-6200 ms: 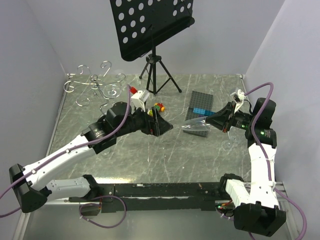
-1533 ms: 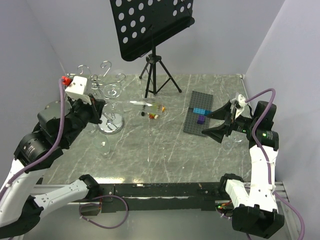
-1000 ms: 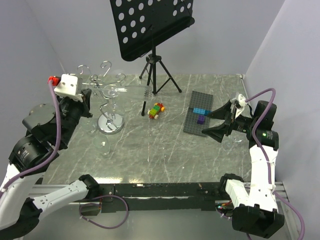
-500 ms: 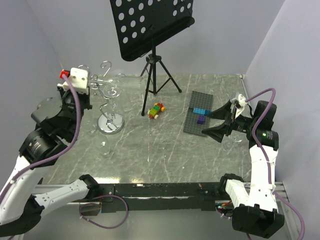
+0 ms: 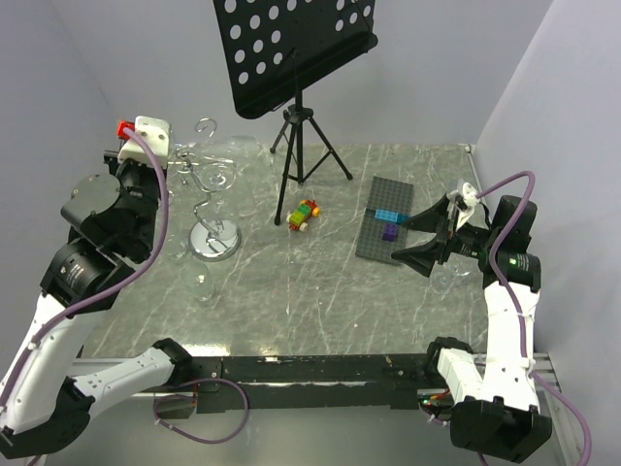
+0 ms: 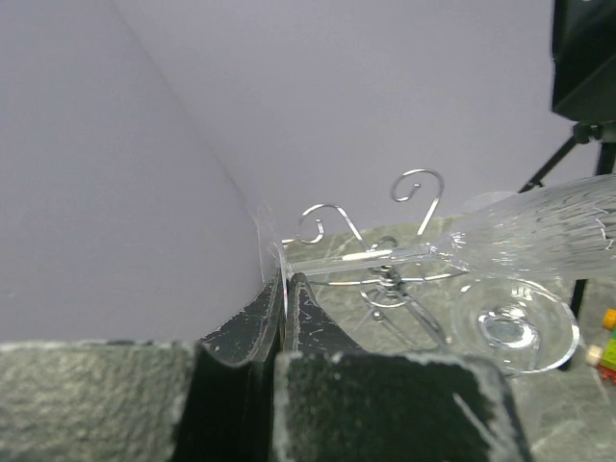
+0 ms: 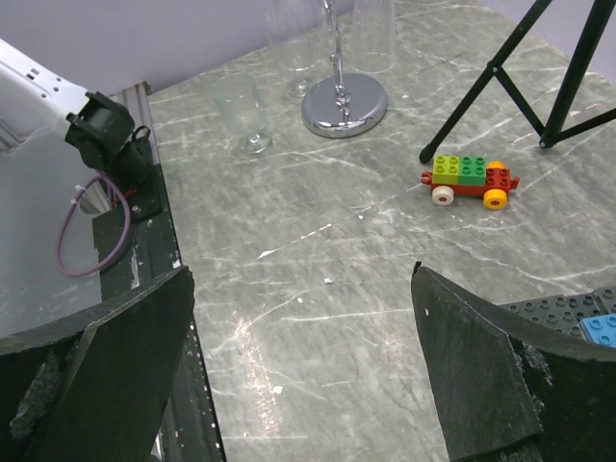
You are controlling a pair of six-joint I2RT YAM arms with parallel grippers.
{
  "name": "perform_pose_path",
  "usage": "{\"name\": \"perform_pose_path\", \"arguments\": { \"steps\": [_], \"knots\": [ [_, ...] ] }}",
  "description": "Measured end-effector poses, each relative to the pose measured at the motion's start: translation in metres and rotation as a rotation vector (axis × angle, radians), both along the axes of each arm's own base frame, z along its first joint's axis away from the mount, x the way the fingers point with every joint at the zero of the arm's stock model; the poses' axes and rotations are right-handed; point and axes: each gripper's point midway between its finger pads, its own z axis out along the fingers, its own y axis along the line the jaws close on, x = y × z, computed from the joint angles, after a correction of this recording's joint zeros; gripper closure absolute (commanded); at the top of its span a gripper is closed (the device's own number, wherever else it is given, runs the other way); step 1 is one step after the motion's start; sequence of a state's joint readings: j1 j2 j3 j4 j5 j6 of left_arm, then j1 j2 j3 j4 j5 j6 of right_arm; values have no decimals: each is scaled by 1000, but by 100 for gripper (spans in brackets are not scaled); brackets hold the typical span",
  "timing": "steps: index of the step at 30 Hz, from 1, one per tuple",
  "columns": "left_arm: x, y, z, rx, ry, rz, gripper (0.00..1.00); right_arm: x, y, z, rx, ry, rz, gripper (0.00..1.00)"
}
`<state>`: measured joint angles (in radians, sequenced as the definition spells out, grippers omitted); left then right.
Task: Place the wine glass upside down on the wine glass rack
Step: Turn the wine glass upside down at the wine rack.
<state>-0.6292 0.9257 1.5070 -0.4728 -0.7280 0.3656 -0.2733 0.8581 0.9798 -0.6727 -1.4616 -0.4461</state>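
The wine glass (image 6: 539, 229) lies on its side in the air, its bowl (image 5: 239, 148) level with the top of the rack. My left gripper (image 6: 284, 281) is shut on the edge of the glass's foot; it sits at the back left (image 5: 178, 158) beside the hooks. The stem (image 6: 358, 257) runs right, just above the curled hook arms (image 6: 325, 219). The wine glass rack (image 5: 213, 244) is a chrome stand with a round mirror base (image 7: 344, 104). Another glass hangs on it upside down, foot (image 6: 515, 324) uppermost. My right gripper (image 7: 298, 375) is open over the edge of the grey brick plate at the right (image 5: 422, 240).
A black music stand (image 5: 296, 107) rises behind the rack. A small toy car (image 5: 304, 215) and a grey brick plate (image 5: 388, 228) lie mid-table. Two small glasses (image 5: 200, 283) stand near the rack's base, and one more glass (image 5: 446, 282) by the right arm.
My left arm has lifted the glass and swung it back and left until its stem lies over the rack's hooks. The right arm has not moved.
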Motion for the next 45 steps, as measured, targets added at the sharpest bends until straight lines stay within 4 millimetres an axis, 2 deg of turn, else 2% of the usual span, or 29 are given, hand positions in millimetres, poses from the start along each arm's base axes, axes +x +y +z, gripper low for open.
{"name": "perform_pose_path", "arguments": {
  "steps": [7,13,24,34,45],
  "knots": [
    [-1,12,11,23,-14,54,99,0,0,0,0,0,0,0],
    [6,20,13,58,-13,120,99,0,0,0,0,0,0,0],
    [54,25,3,112,32,253,99,0,0,0,0,0,0,0],
    [99,50,-6,118,70,390,99,1,0,-2,5,10,1,0],
    [125,64,-24,104,96,447,99,0,1,-3,8,15,5,0]
  ]
}}
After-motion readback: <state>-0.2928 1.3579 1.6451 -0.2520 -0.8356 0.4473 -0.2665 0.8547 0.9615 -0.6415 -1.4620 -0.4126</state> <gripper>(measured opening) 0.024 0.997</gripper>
